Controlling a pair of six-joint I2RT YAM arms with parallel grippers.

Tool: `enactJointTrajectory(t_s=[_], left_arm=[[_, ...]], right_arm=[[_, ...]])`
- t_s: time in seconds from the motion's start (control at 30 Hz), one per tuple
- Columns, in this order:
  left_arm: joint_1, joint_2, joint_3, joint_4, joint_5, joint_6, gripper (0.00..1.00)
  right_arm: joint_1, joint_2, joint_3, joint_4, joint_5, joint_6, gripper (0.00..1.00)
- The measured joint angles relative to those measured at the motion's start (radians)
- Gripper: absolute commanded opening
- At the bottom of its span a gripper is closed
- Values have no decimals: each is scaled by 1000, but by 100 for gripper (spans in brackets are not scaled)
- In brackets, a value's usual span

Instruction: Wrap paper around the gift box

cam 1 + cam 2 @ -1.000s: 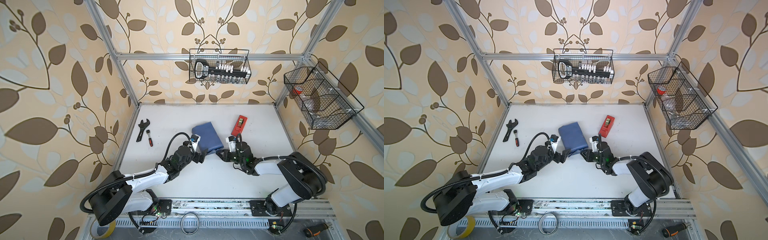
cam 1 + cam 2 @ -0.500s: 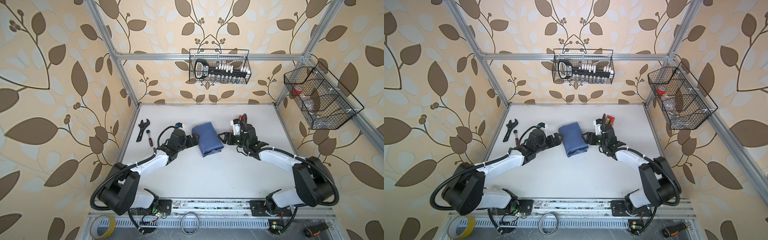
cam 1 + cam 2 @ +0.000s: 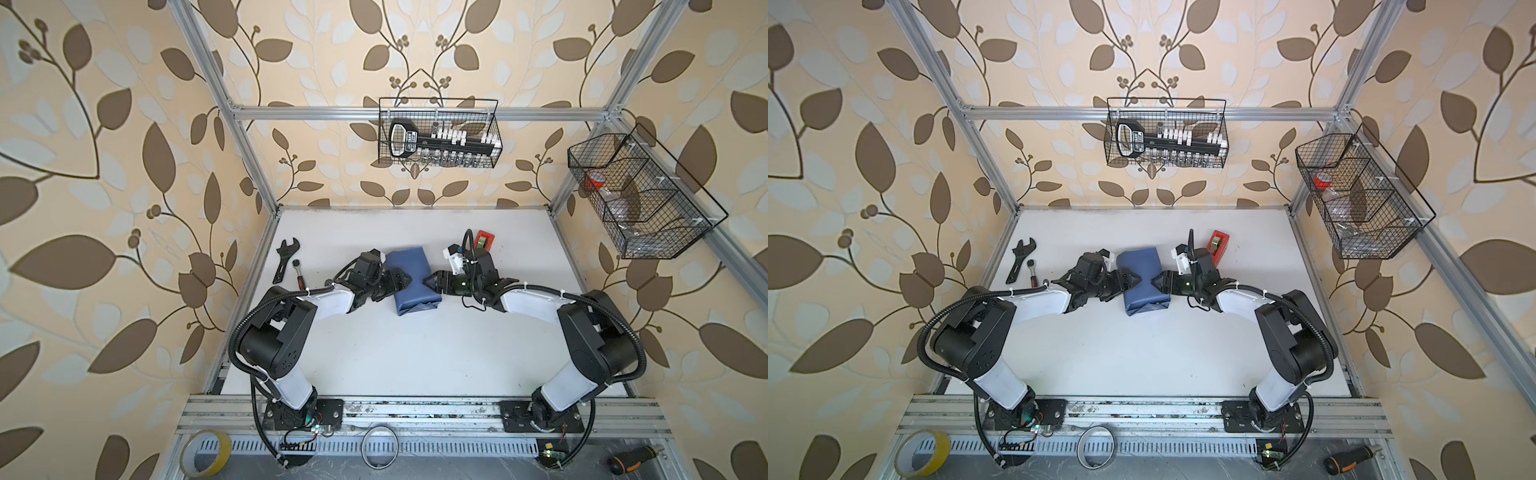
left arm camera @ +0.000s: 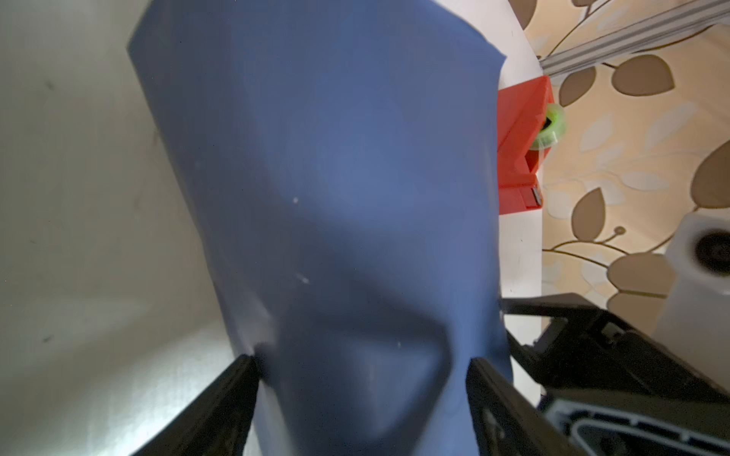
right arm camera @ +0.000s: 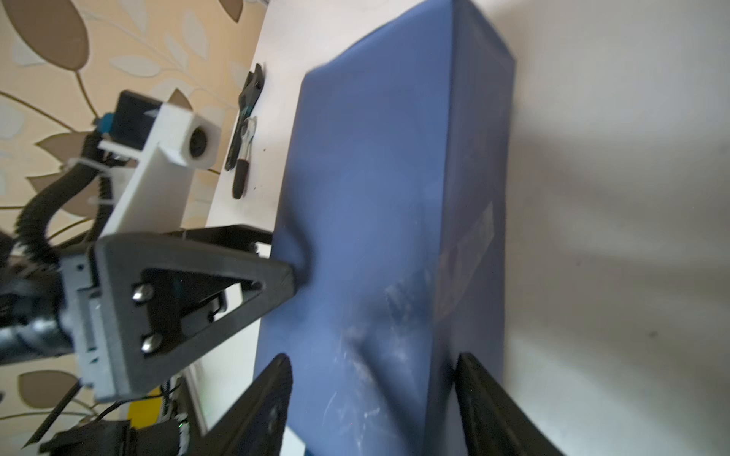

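The paper, slate-blue side out, is folded into a parcel in the middle of the white table; the gift box is hidden inside it. My left gripper meets the parcel's left side. In the left wrist view it straddles the paper, both tips touching it. The right wrist view shows one of its fingers denting the paper. My right gripper clasps the opposite side, with creased paper between its jaws.
A red tape dispenser lies just behind my right wrist. A black wrench and a small ratchet lie at the table's left edge. Wire baskets hang on the back wall and the right wall.
Both grippers swung from the parcel's near end to its sides, then moved inward until their tips met the paper. Both jaws have narrowed onto it. The parcel has turned slightly.
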Motion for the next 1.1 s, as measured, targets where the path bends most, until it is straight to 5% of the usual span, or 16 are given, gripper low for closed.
enactJointTrajectory(t_s=[0.23,0.4,0.67,1.1], left_arm=[[-1,-171,-209,9,31,-42,99],[20,-248,-173,-62,7,-24,99],[72,-30,80,-105,25,18,97],[73,124,180,-113,128,18,92]], right_arm=[[48,-158,-225,45,14,65,77],[-25,-146,-195,36,56,67,83],[-28,13,-24,59,52,90,84],[-28,151,56,125,-11,154,78]])
